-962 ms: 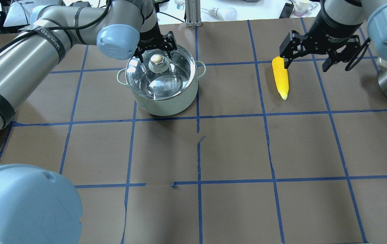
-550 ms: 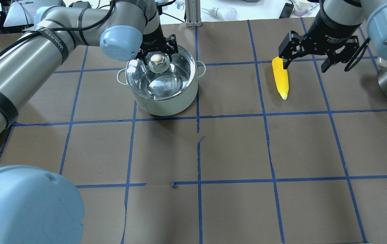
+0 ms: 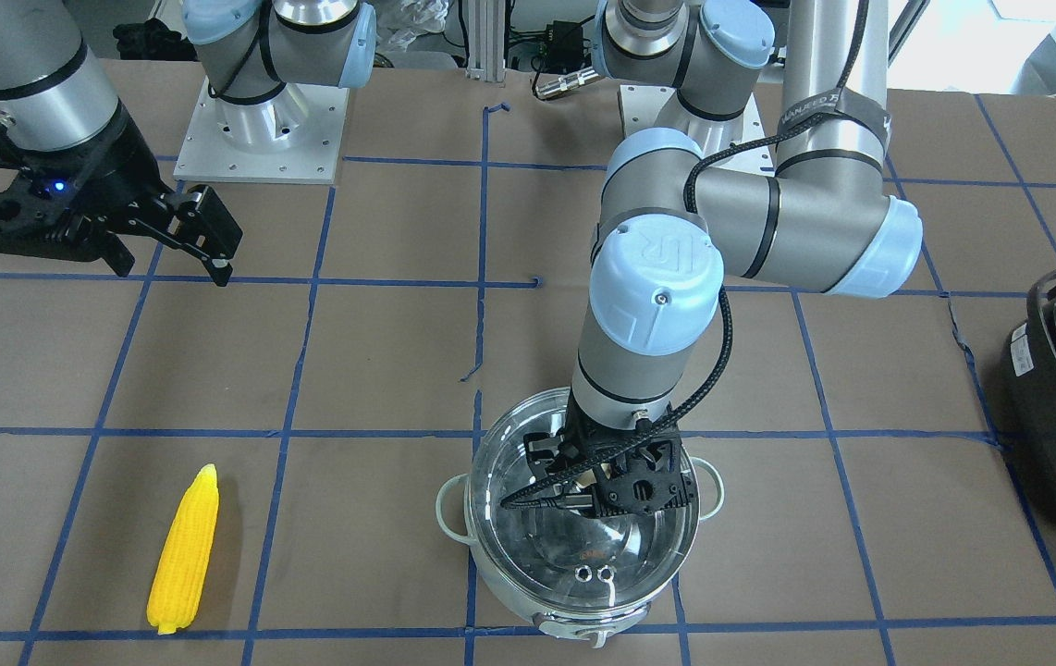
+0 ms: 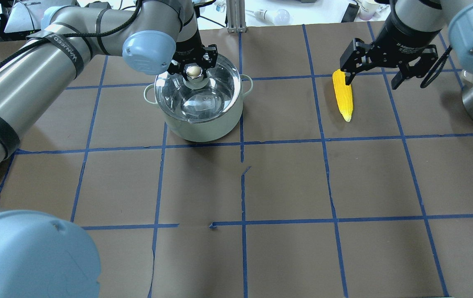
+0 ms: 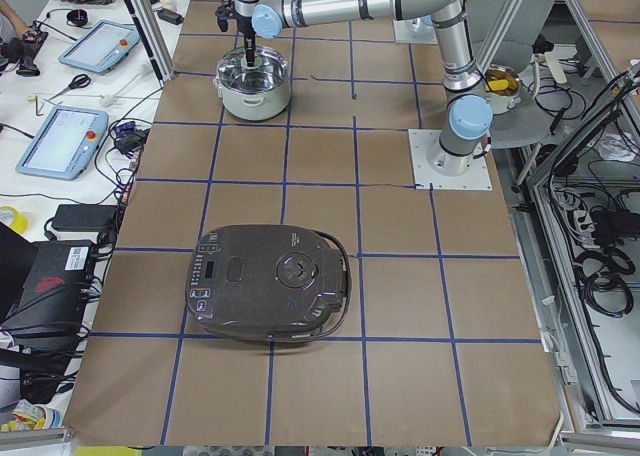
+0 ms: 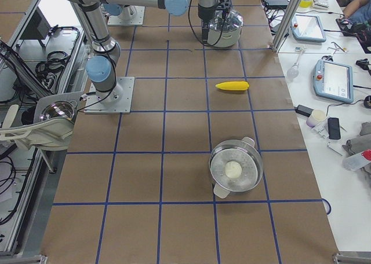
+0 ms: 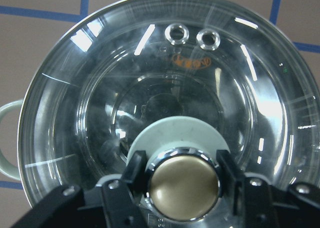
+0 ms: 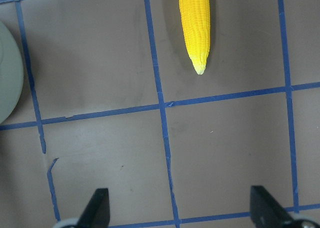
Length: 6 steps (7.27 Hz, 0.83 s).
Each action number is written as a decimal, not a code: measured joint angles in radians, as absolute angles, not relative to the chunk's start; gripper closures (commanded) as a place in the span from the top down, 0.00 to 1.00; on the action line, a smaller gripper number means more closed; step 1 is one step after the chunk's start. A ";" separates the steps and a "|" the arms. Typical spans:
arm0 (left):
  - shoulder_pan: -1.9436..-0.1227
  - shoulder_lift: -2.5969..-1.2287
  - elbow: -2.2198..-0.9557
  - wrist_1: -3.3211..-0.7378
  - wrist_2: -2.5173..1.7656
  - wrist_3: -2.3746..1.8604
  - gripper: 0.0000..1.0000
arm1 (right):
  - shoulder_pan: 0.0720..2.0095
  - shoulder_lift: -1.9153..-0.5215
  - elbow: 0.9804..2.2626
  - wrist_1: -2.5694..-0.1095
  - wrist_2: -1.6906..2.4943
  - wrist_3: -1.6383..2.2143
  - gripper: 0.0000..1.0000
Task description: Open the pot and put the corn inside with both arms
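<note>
The left claw (image 7: 182,174) was clenched, as far as its wrist camera showed, on the round brass-coloured knob (image 4: 194,71) of the clear domed glass lid (image 7: 95,113). Its black fingers (image 7: 136,169) pressed either side of the knob's chrome collar, the one part by which the lid can be lifted straight up. The lid sat closed on the round stainless-steel pot with a pale mint-green outside (image 4: 203,129), upper left of centre in the overhead view, so the pot was not yet open.

The right claw (image 4: 372,74) hung released, jaws spread wide, above the brown paper tabletop gridded with blue tape (image 4: 286,182) at the upper right of that view. It was high up, beyond the narrow tip of the bright yellow, tapered toy corn cob (image 4: 343,96). Its wrist camera showed the cob ahead of the jaws, not between them.

The corn lay flat on the tabletop, well apart from the pot, its tip toward the frame's lower edge, and nothing touched it. The split looked deliberate: one arm to clear the lid, the other ready to carry the cob over.
</note>
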<state>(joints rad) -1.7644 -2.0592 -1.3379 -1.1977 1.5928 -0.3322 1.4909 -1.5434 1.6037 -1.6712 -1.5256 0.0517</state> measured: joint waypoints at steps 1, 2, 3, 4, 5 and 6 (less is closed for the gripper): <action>-1.758 -2.042 -1.329 -1.216 1.589 -0.330 0.42 | 1.489 -1.518 1.613 -1.678 -1.534 0.050 1.00; -1.741 -2.019 -1.312 -1.245 1.584 -0.318 0.41 | 1.482 -1.474 1.614 -1.699 -1.540 0.050 1.00; -1.701 -1.993 -1.297 -1.286 1.582 -0.272 0.38 | 1.467 -1.422 1.614 -1.755 -1.551 0.047 1.00; -1.638 -1.962 -1.295 -1.332 1.584 -0.184 0.35 | 1.450 -1.373 1.617 -1.835 -1.571 0.028 1.00; -1.571 -1.933 -1.304 -1.362 1.587 -0.104 0.33 | 1.439 -1.322 1.619 -1.910 -1.587 0.001 1.00; -1.496 -1.907 -1.323 -1.376 1.589 -0.023 0.29 | 1.430 -1.259 1.620 -1.992 -1.594 -0.016 1.00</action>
